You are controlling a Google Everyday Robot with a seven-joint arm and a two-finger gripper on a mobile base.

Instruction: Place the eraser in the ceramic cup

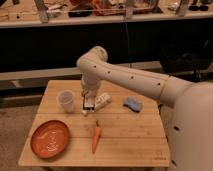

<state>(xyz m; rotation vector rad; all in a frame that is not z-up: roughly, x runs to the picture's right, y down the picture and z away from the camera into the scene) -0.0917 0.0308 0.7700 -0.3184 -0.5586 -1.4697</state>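
Note:
The ceramic cup (65,100) is small and whitish and stands upright on the left part of the wooden table (130,145). My gripper (88,106) points down well above the table, a short way right of the cup. A small white bottle lies on the table just right of the gripper. I cannot tell whether the gripper holds anything.
An orange-red plate (50,139) sits at the front left. A carrot (96,138) lies in front of the gripper. A blue sponge-like object (133,104) lies at the right. A dark shelf unit stands behind the table.

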